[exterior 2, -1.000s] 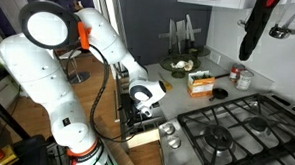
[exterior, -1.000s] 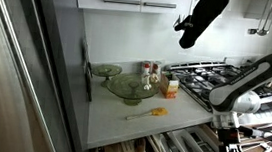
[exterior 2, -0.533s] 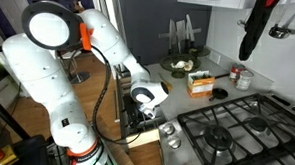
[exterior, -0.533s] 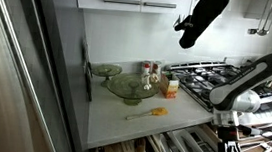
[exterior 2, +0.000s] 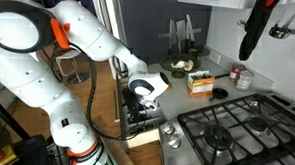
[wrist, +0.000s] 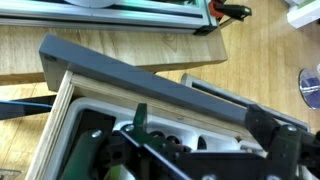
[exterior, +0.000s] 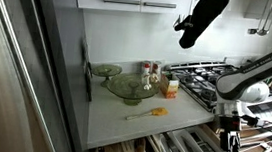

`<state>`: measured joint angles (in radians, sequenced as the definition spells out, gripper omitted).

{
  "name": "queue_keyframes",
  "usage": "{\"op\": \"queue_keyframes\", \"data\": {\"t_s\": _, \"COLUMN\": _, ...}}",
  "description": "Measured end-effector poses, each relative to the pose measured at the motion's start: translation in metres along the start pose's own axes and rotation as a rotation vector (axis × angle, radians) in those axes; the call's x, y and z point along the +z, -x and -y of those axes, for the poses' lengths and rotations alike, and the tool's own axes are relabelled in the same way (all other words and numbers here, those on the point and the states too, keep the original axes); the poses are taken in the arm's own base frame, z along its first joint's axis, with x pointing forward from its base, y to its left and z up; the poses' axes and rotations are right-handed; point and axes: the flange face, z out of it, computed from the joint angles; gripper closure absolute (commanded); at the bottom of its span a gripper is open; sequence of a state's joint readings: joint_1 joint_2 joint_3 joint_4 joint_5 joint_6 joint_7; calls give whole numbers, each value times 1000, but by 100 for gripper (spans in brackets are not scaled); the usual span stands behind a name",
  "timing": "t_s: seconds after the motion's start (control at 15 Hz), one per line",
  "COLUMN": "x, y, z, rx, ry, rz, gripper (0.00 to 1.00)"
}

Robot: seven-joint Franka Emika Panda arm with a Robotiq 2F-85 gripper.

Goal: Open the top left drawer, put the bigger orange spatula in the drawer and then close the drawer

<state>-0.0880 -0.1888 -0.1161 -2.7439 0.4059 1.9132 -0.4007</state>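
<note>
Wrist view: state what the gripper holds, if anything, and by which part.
Nothing, it seems: the gripper hangs open over the open top left drawer, with nothing visible between its fingers.

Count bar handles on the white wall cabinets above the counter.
2, in an exterior view: far handle on the door away from the black mitt, near handle on the door beside the mitt. More may sit outside the frame.
</note>
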Motion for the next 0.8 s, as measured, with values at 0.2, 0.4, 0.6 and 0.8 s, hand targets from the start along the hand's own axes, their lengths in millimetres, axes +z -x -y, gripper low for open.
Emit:
{"op": "queue_keyframes", "data": {"t_s": 0.2, "x": 7, "y": 16, "z": 8, "rx": -12, "ry": -52, "rz": 112, "gripper": 0}}
{"op": "queue_keyframes", "data": {"t_s": 0.4, "x": 20, "y": 25, "z": 11, "rx": -6, "ry": -90, "rz": 217, "gripper": 0}}
{"op": "queue_keyframes", "data": {"t_s": 0.6, "x": 37, "y": 24, "z": 12, "rx": -1, "ry": -91, "rz": 286, "gripper": 0}}
{"op": "queue_keyframes", "data": {"t_s": 0.8, "x": 53, "y": 13, "z": 11, "rx": 2, "ry": -58, "rz": 293, "gripper": 0}}
